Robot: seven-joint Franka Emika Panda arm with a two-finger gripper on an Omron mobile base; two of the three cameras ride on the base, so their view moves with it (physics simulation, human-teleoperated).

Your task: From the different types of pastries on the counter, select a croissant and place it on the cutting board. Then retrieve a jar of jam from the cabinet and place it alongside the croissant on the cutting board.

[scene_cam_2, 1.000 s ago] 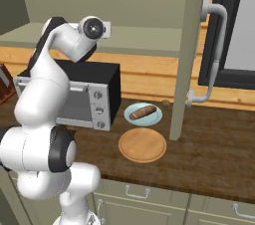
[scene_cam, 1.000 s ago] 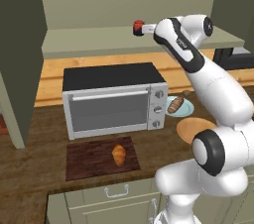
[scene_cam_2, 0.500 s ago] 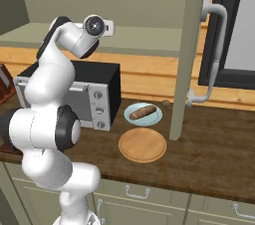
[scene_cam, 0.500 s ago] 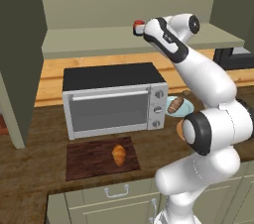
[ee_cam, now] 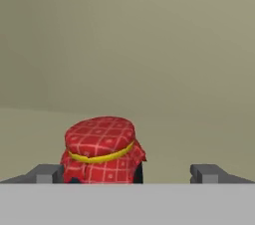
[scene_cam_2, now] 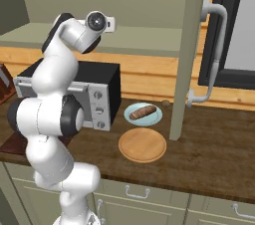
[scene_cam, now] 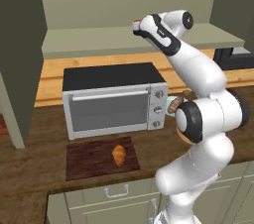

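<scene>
The jar of jam (ee_cam: 101, 150), with a red checked lid and a yellow band, stands on the pale cabinet shelf (scene_cam: 84, 42). My gripper (ee_cam: 127, 174) is open, with the jar between its fingertips (ee_cam: 48, 173), nearer the left one and untouched. From the left base view the gripper (scene_cam: 138, 26) reaches over the shelf, a bit of red jar (scene_cam: 134, 21) at its tip. The golden croissant (scene_cam: 118, 154) lies on the dark cutting board (scene_cam: 89, 163) on the counter (scene_cam: 30, 178). The longer brown pastry (scene_cam_2: 143, 112) rests on a pale blue plate (scene_cam_2: 130, 117).
A silver toaster oven (scene_cam: 114, 100) stands behind the board, under the shelf. A round wooden plate (scene_cam_2: 142, 144) lies in front of the blue plate. The open cabinet door (scene_cam_2: 189, 55) hangs to the right, beside a dark-framed window with a curved handle (scene_cam_2: 215, 55).
The arm's lower links have swung round and the hand has edged a little closer to the jar. The jaws stay open; croissant and board are unmoved.
</scene>
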